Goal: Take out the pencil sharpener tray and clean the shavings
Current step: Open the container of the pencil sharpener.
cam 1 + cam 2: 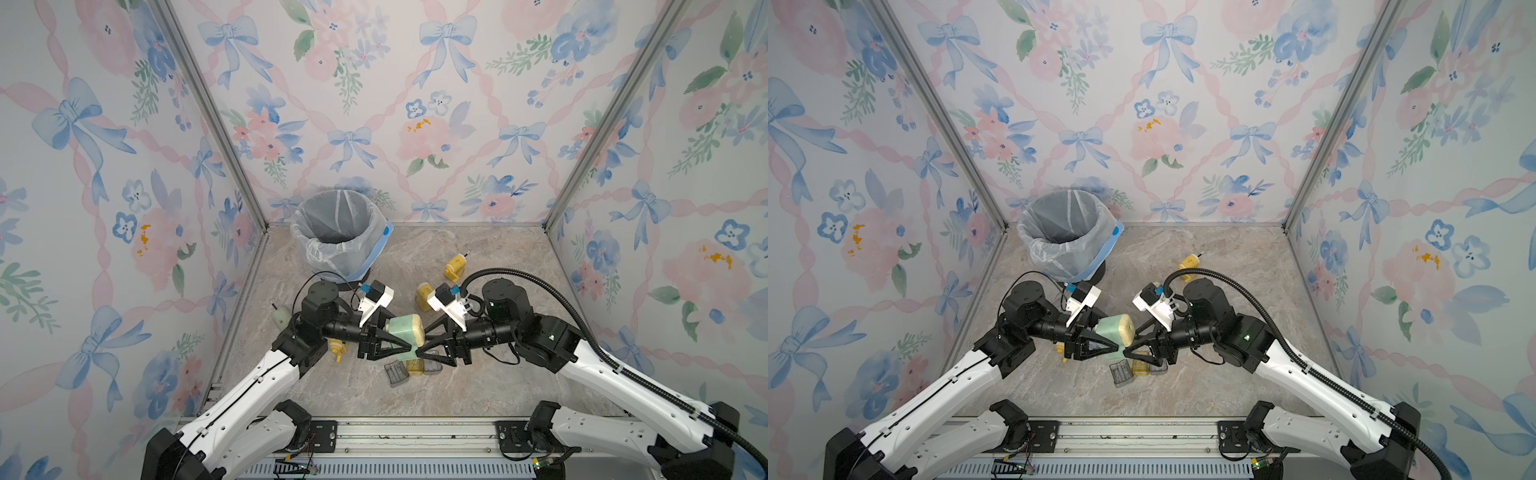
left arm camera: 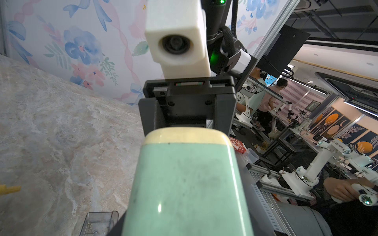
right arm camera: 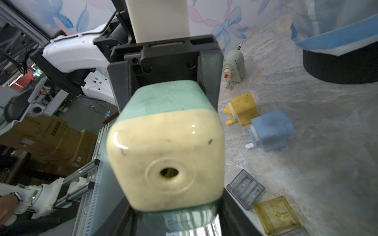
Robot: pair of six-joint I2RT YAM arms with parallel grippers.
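Both top views hang high over the silver aluminium front rail (image 1: 415, 434), looking down at the floral-papered back wall (image 1: 374, 104) and the whole marble-look tabletop (image 1: 478, 257). Your wrist views sit right up against the mint-green and cream plastic pencil sharpener (image 2: 184, 183), facing each other from opposite ends.

This is a robot lab. The small booth has walls (image 1: 374, 104) covered in paper with bows and flowers, held up by metal posts (image 1: 208, 112). Past its open side there are more white robot arms (image 2: 313, 169) on metal tables (image 2: 286, 188), people (image 2: 266, 104) standing by them, and brown cardboard boxes (image 3: 47, 132) stacked up on the floor
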